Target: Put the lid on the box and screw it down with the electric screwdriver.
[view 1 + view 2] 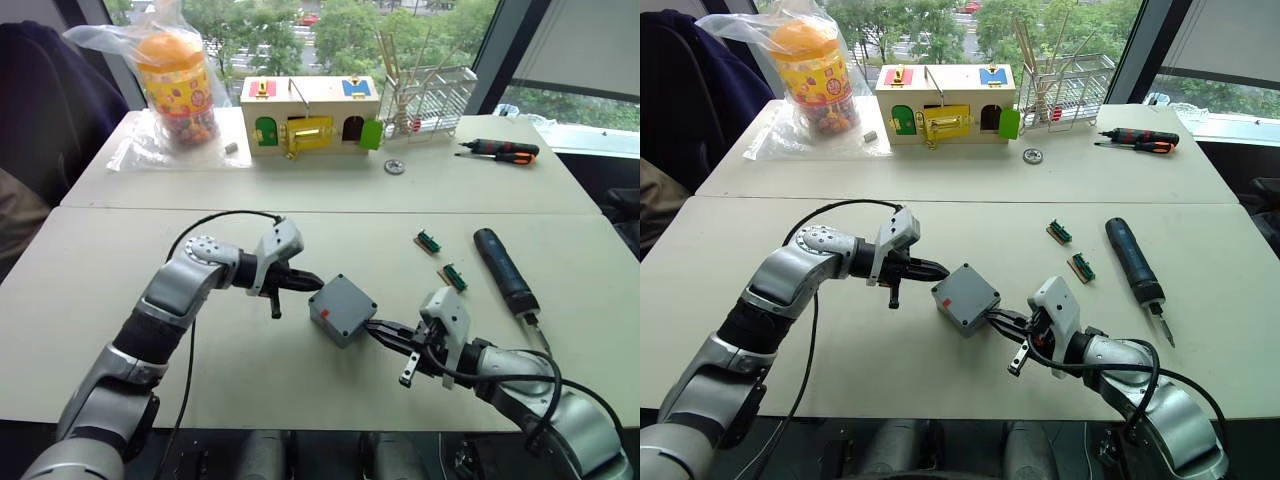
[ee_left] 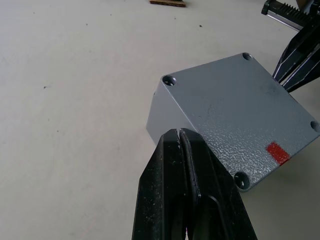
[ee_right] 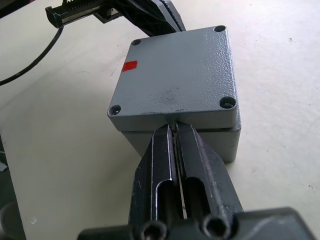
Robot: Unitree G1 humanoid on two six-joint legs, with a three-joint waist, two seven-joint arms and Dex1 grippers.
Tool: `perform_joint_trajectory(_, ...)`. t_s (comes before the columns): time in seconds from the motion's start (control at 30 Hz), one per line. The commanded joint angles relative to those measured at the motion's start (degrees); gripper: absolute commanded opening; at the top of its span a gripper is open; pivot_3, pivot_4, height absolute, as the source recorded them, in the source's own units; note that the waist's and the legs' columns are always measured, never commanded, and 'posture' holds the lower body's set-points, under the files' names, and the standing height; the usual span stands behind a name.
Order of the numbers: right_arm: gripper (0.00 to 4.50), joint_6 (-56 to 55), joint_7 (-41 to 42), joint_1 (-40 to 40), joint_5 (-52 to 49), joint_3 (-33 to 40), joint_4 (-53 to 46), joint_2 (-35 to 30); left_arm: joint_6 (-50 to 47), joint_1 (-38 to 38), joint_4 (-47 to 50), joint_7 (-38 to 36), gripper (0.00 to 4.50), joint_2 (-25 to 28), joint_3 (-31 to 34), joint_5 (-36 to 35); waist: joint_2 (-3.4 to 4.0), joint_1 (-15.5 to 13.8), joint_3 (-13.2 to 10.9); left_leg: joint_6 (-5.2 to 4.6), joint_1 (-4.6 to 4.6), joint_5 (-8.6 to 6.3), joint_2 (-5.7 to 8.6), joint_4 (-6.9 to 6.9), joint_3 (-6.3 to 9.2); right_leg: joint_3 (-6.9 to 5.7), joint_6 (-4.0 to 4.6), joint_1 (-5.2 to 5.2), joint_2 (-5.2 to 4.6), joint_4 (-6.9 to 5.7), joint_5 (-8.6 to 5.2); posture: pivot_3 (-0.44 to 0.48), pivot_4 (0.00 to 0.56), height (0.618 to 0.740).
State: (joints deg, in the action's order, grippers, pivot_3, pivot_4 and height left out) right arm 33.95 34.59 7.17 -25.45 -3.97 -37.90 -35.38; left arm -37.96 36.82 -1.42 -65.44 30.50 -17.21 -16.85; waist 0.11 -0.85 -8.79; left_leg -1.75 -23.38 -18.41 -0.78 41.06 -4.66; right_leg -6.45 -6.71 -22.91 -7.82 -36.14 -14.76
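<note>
Two closed grippers, left gripper [image 1: 312,284] and right gripper [image 1: 378,329], flank the box [image 1: 342,309].

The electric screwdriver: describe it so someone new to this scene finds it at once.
On the near table, look to the robot's right of the grey box, past two small green circuit boards. The electric screwdriver lies flat there, thick and dark blue-black, unlike the slimmer black-and-orange screwdriver on the far table.

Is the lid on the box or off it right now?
On. The lid sits on the box, a seam showing between them; whether screws sit in its corner holes cannot be told.
</note>
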Motion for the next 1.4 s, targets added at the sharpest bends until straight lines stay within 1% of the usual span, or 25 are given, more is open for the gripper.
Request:
perform_joint_trajectory(0.03, 0.06, -1.41, 0.27, 0.35, 0.06, 1.11, -1.09, 0.0, 0.75, -0.18, 1.89, -0.11, 0.0, -0.55, -0.69, -0.12, 0.0, -0.03, 0.0, 0.0, 0.0, 0.0, 0.0, 0.0, 0.0, 0.0, 0.0, 0.0, 0.0, 0.0, 0.0, 0.0, 0.15, 0.706)
perform_joint_trajectory(0.43, 0.06, -0.28, -0.1, 0.29, -0.38, 0.76, -2.27, 0.78, 1.66, 0.5, 1.05, 0.7, 0.0, -2.4, -0.62, 1.03, 0.0, -0.05, 0.0, 0.0, 0.0, 0.0, 0.0, 0.0, 0.0, 0.0, 0.0, 0.01, 0.0, 0.0, 0.0, 0.0, 0.15, 0.706)
perform_joint_trajectory(0.83, 0.06, -0.12, 0.13, -0.82, -0.3, 0.98, -1.63, 1.08, 1.46, -0.09, 0.9, 0.49, 0.0, -0.81, -0.73, 1.8, 0.0, -0.02, 0.0, 0.0, 0.0, 0.0, 0.0, 0.0, 0.0, 0.0, 0.0, 0.0, 0.0, 0.0, 0.0, 0.0, 0.15, 0.706)
perform_joint_trajectory(1.1, 0.06, 0.17, 0.59, -0.25, -0.44, 1.06, -1.92, 0.61, 1.1, 0.02, 1.9, 1.04, 0.0, -2.25, -0.86, 1.44, 0.0, -0.01, 0.0, 0.0, 0.0, 0.0, 0.0, 0.0, 0.0, 0.0, 0.0, 0.0, 0.0, 0.0, 0.0, 0.0, 0.15, 0.706)
perform_joint_trajectory(1.4, 0.06, 0.37, 0.63, 0.15, -0.62, 1.4, -2.19, 0.65, 1.27, -0.14, 2.05, 0.25, 0.0, -1.91, -1.83, 2.11, 0.0, -0.03, 0.0, 0.0, 0.0, 0.0, 0.0, 0.0, 0.0, 0.0, 0.0, 0.0, -0.01, 0.0, 0.0, 0.0, 0.15, 0.706)
